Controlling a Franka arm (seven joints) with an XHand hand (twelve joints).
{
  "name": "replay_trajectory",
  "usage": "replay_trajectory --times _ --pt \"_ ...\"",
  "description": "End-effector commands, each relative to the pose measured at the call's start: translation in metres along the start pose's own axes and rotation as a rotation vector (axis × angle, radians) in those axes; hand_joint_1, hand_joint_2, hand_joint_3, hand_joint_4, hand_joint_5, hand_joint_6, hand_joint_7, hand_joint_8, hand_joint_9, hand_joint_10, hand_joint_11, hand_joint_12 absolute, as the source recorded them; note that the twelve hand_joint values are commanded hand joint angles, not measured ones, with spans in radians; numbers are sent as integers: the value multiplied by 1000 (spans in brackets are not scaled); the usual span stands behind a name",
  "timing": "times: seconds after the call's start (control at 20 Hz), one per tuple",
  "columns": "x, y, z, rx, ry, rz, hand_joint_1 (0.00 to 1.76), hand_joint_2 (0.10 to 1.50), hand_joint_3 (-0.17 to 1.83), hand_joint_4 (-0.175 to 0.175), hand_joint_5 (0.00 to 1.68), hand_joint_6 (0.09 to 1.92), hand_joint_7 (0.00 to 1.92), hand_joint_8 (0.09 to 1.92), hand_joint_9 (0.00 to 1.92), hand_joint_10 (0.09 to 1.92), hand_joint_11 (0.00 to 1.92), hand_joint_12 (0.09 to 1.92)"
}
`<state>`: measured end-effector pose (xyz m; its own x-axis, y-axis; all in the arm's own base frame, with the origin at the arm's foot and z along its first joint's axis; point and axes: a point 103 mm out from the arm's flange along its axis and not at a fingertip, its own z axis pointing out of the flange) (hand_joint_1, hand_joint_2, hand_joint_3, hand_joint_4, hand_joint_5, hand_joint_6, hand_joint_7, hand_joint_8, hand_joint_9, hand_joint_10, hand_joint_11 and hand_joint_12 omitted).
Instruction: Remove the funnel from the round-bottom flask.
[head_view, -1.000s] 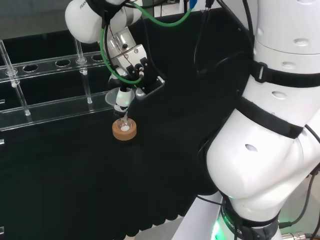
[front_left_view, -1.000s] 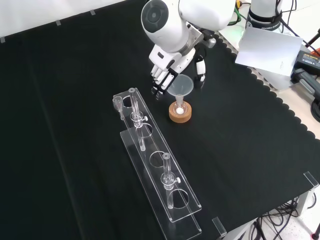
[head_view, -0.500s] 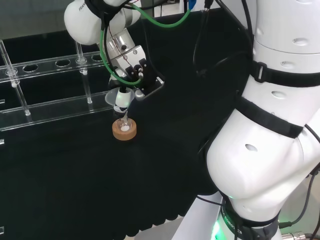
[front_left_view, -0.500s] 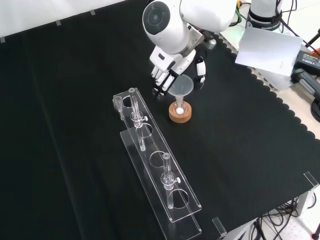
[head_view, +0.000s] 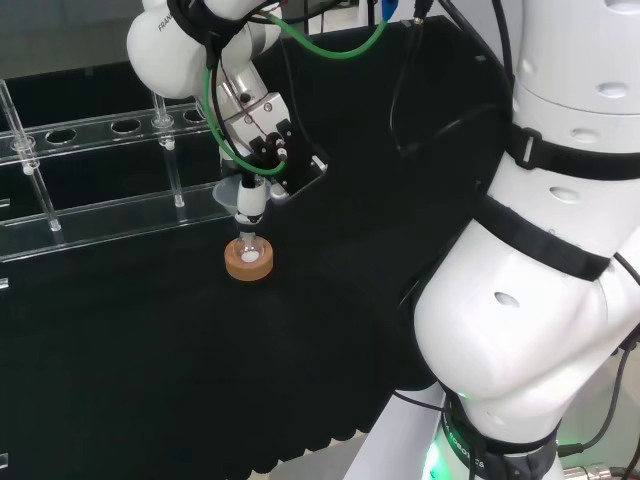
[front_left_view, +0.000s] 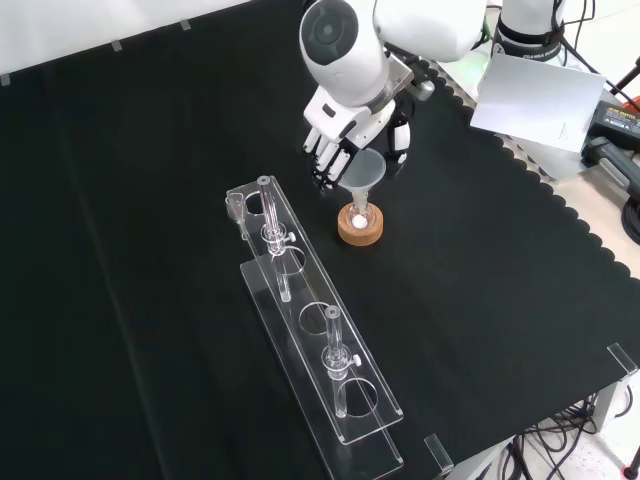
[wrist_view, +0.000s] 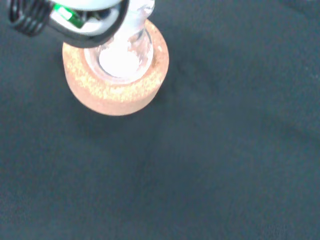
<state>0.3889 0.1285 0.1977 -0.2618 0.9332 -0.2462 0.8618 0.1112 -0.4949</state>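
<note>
Funnel (front_left_view: 365, 172) seated in round-bottom flask (front_left_view: 359, 214) on cork ring (front_left_view: 360, 229); hand (front_left_view: 345, 132) around the funnel.
Front view: fingers one side of the funnel's cone, thumb the other; whether they grip it cannot be told. Wrist view: white powder inside flask. Clear rack (front_left_view: 315, 330) near cork ring. Legible writing: "FRANKA" on the arm.

black cloth (front_left_view: 150, 200) over bench, scalloped edge.
</note>
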Motion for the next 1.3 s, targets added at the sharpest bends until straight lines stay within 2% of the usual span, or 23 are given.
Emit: replay_trajectory --times 0.05,0.65,0.95,1.3 --pt "-2 -4 -8 -41 -9 1 936 595 548 -17 546 87 421 675 761 539 511 1320" --pt "-5 -19 -23 -40 -30 10 946 598 577 10 753 225 493 656 834 489 563 1276" --pt "-4 -33 -40 -69 -43 25 945 591 601 12 651 515 505 654 849 462 566 1279" --pt "-4 -47 -56 -88 -48 34 943 593 608 12 636 573 511 659 850 464 568 1279"
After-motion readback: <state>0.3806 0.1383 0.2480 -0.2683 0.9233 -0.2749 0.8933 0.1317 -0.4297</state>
